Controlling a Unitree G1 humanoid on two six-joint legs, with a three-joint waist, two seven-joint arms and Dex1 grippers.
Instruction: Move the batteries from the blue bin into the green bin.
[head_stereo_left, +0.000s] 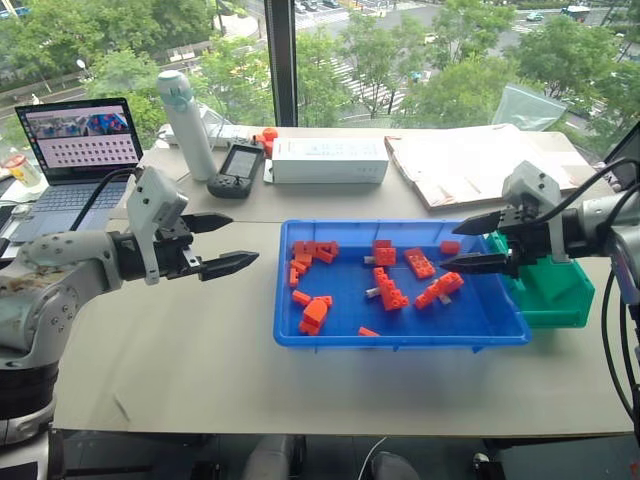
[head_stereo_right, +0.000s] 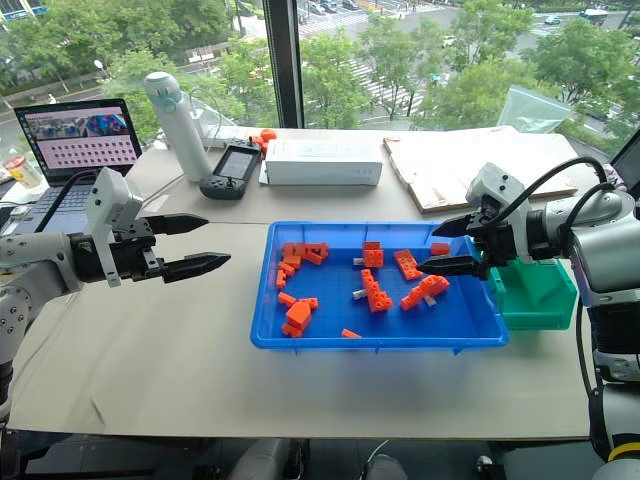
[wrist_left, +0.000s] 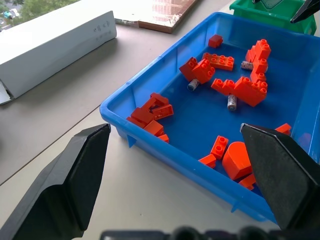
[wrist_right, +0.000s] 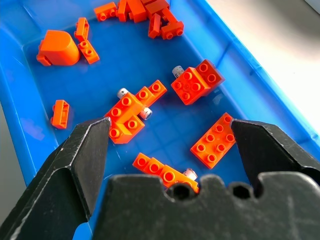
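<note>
Both grippers are hanging wide open and empty: the left gripper (head_stereo_left: 218, 243) over bare table beside the blue bin (head_stereo_left: 400, 338), the right gripper (head_stereo_left: 472, 243) above its far end. The batteries (wrist_left: 232, 102) are lying flat, silvery, mostly hidden under orange bricks (wrist_right: 195, 88); only ends are showing, pointing differently. The green bin (head_stereo_left: 555, 300) is sitting just beyond, partly hidden.

Blue bin (head_stereo_left: 300, 335): wide shallow tray, flat on desk. Batteries (wrist_left: 232, 102): small silvery cylinders lying on their sides on its floor, half tucked against orange bricks. Green bin (head_stereo_left: 560, 295): narrower, deeper, touching blue bin's right end.
</note>
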